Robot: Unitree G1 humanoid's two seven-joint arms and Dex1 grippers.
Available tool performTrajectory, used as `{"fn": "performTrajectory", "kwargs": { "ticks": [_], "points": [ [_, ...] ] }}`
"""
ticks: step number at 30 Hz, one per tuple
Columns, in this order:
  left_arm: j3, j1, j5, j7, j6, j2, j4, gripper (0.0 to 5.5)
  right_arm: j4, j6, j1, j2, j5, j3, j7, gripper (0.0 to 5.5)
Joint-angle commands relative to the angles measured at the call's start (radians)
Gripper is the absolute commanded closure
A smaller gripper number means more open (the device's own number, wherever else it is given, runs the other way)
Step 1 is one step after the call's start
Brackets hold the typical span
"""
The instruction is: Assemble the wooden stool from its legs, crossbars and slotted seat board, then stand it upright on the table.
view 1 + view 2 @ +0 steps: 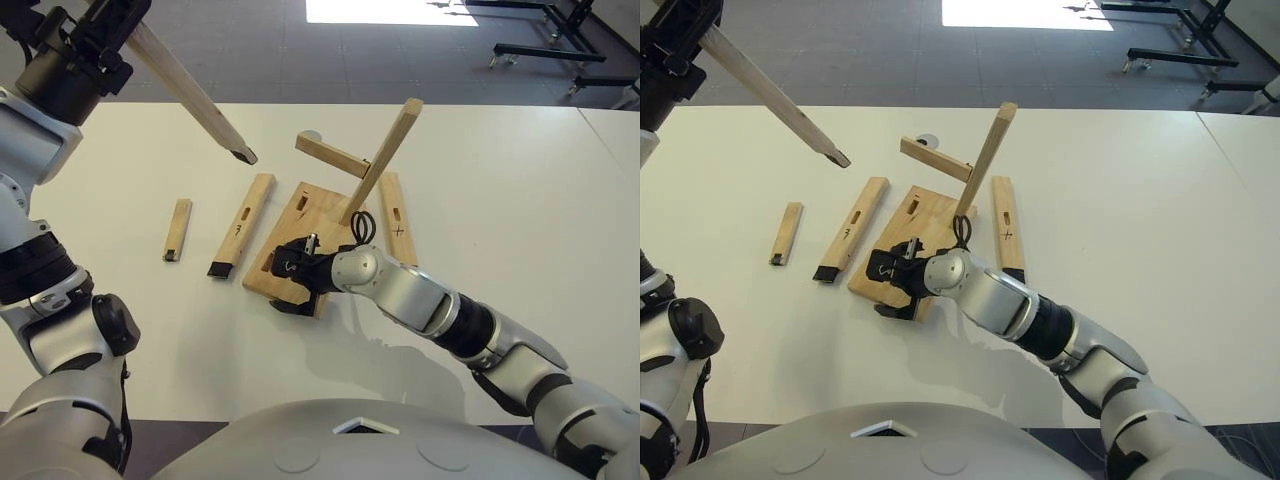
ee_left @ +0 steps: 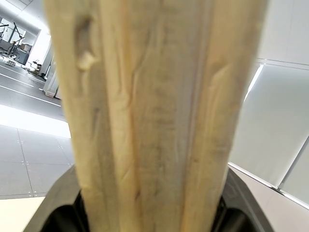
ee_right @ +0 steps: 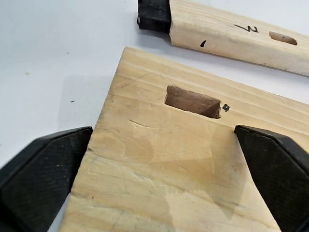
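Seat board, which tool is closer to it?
Right. The right tool clamps the seat board; the left tool is raised well to its left, holding a leg.

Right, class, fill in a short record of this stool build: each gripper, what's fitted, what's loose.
Left gripper: holds raised leg above the table
Right gripper: fingers clamp near end of seat board
Fitted: tilted leg standing in the board, crossbar sticking from it
Loose on table: left slotted leg, right slotted leg, short piece beside the left one
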Motion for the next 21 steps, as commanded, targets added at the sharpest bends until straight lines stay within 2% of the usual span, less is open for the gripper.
{"fn": "performTrajectory", "kwargs": {
  "ticks": [1, 5, 10, 16, 21],
  "points": [
    [0.001, 0.016, -0.007, 0.02, -0.007, -0.002, -0.026, 3.48, -0.041, 0.038, 0.06, -0.148, 0.016, 0.019, 0.102, 0.1],
    [0.007, 0.032, -0.013, 0.036, -0.009, -0.009, -0.039, 3.48, -0.052, -0.125, 0.064, -0.298, -0.012, 0.028, 0.254, 0.1],
    [0.001, 0.036, -0.017, 0.047, -0.011, -0.016, -0.039, 3.48, 0.048, -0.418, 0.057, -0.385, -0.079, 0.016, 0.432, 0.1],
    [0.0, 0.04, -0.024, 0.057, -0.007, -0.026, -0.041, 3.48, 0.189, -0.709, 0.036, -0.406, -0.174, -0.016, 0.58, 0.1],
    [-0.006, 0.038, -0.028, 0.063, -0.009, -0.032, -0.04, 3.48, 0.255, -0.767, 0.027, -0.375, -0.209, -0.064, 0.624, 0.1]
  ]
}}
